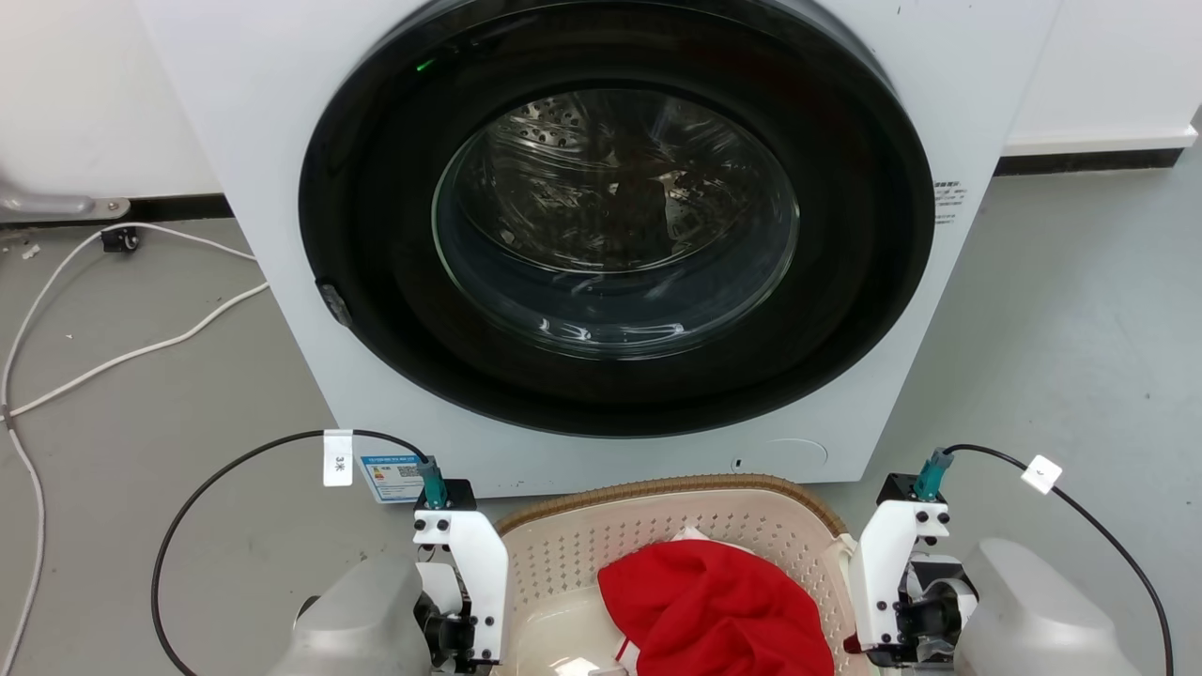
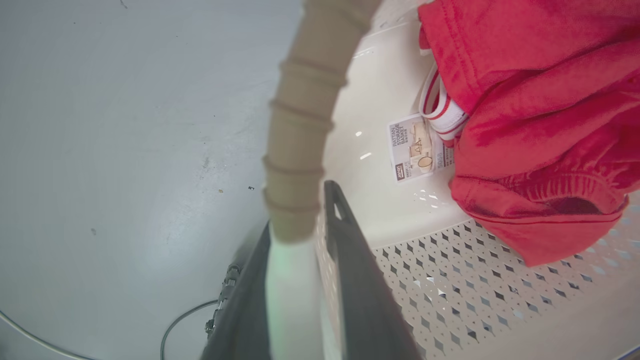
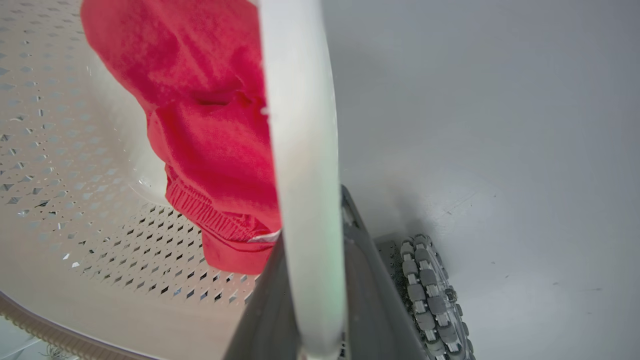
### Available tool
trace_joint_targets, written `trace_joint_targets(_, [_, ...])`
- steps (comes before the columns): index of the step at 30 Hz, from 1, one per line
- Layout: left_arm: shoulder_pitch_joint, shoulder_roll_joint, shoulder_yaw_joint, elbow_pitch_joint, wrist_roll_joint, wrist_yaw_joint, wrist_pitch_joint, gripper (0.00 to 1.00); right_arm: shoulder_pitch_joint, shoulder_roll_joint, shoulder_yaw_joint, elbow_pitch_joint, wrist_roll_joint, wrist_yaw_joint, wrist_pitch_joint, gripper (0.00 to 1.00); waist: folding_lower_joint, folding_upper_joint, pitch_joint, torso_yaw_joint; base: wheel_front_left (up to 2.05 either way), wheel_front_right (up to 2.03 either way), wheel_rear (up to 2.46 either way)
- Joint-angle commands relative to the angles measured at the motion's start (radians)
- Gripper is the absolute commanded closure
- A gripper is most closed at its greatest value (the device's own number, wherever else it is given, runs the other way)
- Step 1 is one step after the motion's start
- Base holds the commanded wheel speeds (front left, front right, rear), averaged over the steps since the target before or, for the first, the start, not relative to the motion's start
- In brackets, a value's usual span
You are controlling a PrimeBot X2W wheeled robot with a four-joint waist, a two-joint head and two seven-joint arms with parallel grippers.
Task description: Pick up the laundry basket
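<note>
The laundry basket [image 1: 657, 489], cream with perforated walls and a brown woven-look rim, sits low in the head view between my two arms, just in front of the washer. My left gripper [image 1: 462, 601] is at its left side and my right gripper [image 1: 892, 601] at its right. In the left wrist view, the left gripper [image 2: 297, 210] has a dark finger on each side of the white handle where it meets the brown rim, beside the perforated wall [image 2: 475, 290]. In the right wrist view, the right gripper [image 3: 310, 215] clamps the white handle [image 3: 300, 125] the same way.
A red garment [image 1: 714, 601] lies inside the basket beside a paper label [image 2: 417, 150]. The white washer [image 1: 282, 141] with its closed dark round door stands directly ahead. White cables [image 1: 113, 357] trail over the grey floor at left. A robot wheel [image 3: 430, 295] shows under the right handle.
</note>
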Motion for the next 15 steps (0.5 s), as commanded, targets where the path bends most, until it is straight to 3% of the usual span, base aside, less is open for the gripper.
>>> trace_joint_targets(1, [0.016,-0.008,-0.009,-0.004,0.004,-0.016,0.001,1.0,-0.006,0.005,0.004,-0.005,0.013,-0.001,-0.006,1.0,0.0001,-0.0001,-0.006,0.007,0.0,0.0,0.0])
trace_joint_targets(15, [0.048,-0.003,-0.021,0.0,0.001,-0.016,0.001,1.0,0.012,0.009,0.044,0.016,0.05,-0.001,0.02,1.0,0.0001,-0.0001,-0.043,0.013,0.0,0.0,0.0])
